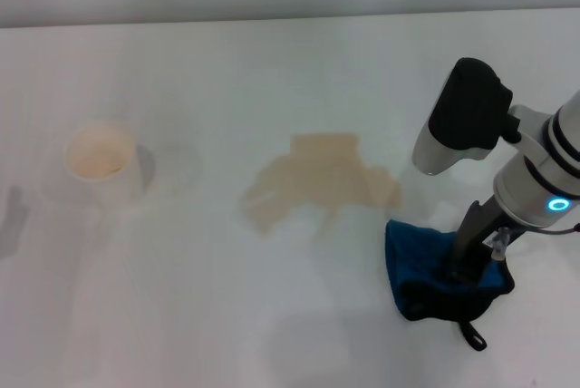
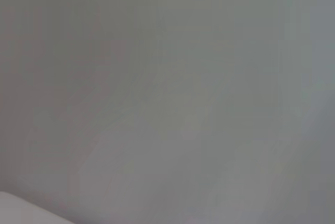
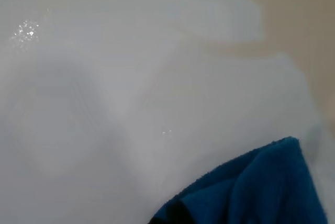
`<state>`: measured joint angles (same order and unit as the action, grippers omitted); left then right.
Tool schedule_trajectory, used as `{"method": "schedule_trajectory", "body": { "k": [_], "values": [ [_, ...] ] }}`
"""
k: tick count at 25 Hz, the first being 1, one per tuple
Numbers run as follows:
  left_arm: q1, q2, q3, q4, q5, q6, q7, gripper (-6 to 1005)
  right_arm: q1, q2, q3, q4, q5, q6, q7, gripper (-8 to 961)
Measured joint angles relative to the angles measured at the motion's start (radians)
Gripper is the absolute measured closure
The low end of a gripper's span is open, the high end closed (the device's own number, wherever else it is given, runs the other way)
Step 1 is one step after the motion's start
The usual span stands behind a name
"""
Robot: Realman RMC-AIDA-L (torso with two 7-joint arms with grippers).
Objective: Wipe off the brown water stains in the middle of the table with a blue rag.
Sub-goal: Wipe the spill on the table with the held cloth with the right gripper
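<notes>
The brown water stains (image 1: 317, 179) lie as a pale tan, lobed patch in the middle of the white table (image 1: 272, 334). The blue rag (image 1: 419, 257), with black edging and a black loop tab, lies bunched on the table just to the right of and nearer than the stains. My right gripper (image 1: 460, 270) points down into the rag and is shut on it. The right wrist view shows a corner of the rag (image 3: 261, 192) on the table, with the tan stains (image 3: 298, 20) beyond it. My left gripper is out of view; the left wrist view shows only a grey surface.
A white cup (image 1: 98, 160) with a beige inside stands at the left of the table, well away from the stains. A faint wet ring (image 1: 177, 163) shows beside it. The table's far edge (image 1: 272, 18) runs along the top.
</notes>
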<state>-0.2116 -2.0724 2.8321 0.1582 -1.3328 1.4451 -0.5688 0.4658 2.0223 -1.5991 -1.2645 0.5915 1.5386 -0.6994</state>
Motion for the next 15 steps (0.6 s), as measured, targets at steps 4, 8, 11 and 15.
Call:
{"method": "schedule_trajectory", "body": {
  "k": [4, 8, 11, 15],
  "values": [
    [0.000, 0.000, 0.001, -0.005, 0.000, 0.004, 0.000, 123, 0.002, -0.001, -0.017, 0.013, 0.030, -0.029, 0.005, 865],
    [0.000, 0.000, 0.002, -0.007, 0.000, 0.011, -0.001, 123, 0.017, 0.000, -0.065, 0.020, 0.093, -0.068, 0.005, 886],
    [0.000, 0.000, 0.003, -0.008, 0.000, 0.011, -0.008, 123, 0.046, 0.000, -0.123, 0.040, 0.151, -0.113, 0.005, 896],
    [0.000, 0.000, 0.006, -0.008, 0.001, 0.012, -0.016, 123, 0.098, 0.002, -0.195, 0.094, 0.248, -0.193, 0.002, 902]
  ]
}}
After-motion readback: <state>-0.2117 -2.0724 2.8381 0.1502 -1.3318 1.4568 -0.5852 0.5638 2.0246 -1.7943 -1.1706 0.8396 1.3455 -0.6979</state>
